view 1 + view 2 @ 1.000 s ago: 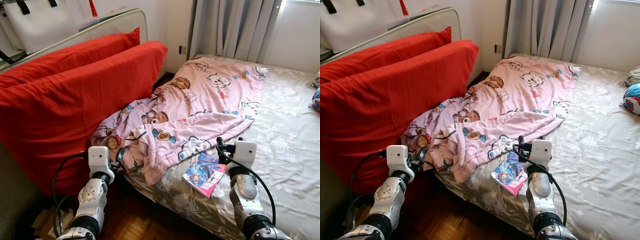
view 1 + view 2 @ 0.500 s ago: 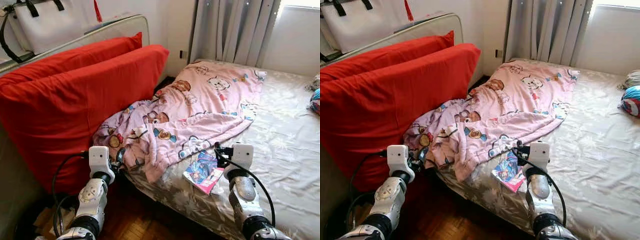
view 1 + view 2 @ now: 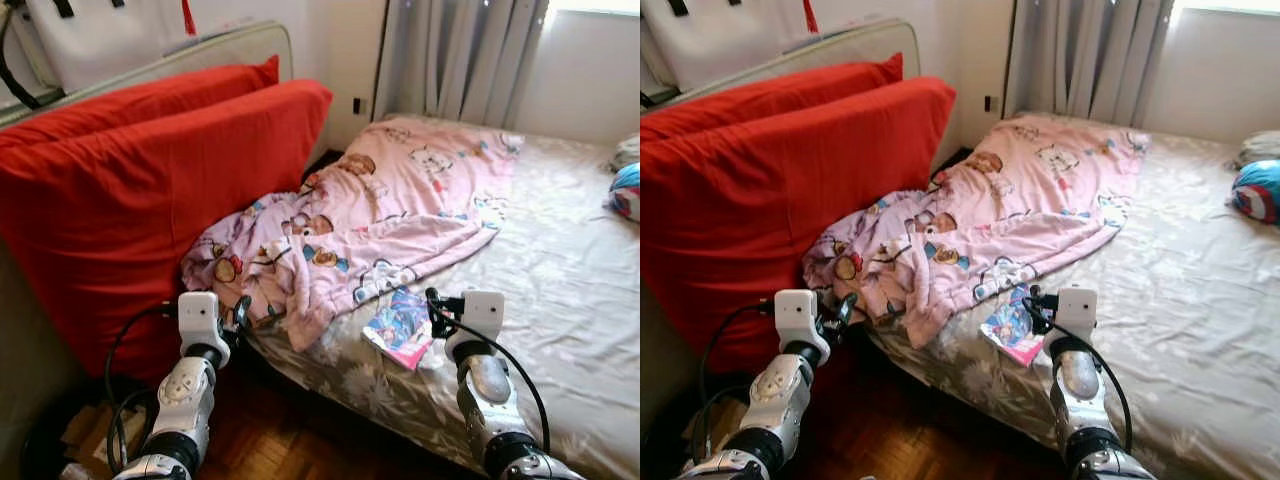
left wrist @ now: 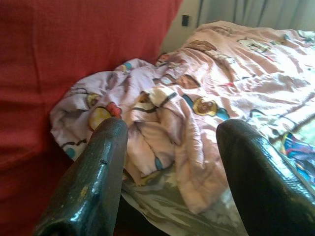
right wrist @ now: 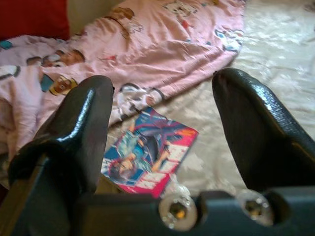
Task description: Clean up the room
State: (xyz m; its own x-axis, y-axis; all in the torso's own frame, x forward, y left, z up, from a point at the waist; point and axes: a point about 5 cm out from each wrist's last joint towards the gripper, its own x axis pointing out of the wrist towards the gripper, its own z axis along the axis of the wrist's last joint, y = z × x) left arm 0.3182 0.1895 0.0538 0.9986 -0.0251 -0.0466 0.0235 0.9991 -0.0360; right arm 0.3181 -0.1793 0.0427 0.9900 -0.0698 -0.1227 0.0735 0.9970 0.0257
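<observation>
Here the right claw (image 5: 162, 128), fingers spread, is drawing back from the comic book (image 3: 400, 332) at the bed's (image 3: 560, 260) edge; the left claw (image 4: 172, 162), likewise spread, faces the pink blanket (image 3: 380, 220).

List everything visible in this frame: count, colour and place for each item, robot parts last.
Bed: one, grey floral sheet, ahead of the robot.
Blanket: one, pink with cartoon prints, rumpled over the bed's left side.
Magazine: one, colourful cover, on the sheet at the near bed edge, beside the blanket.
Cushions: two, red, upright left of the bed.
Curtain: one, grey, behind the bed.
Bag: one, white, top left.
Floor: brown wood, below the bed edge.
Left gripper: open, facing the blanket.
Right gripper: open, over the magazine.
</observation>
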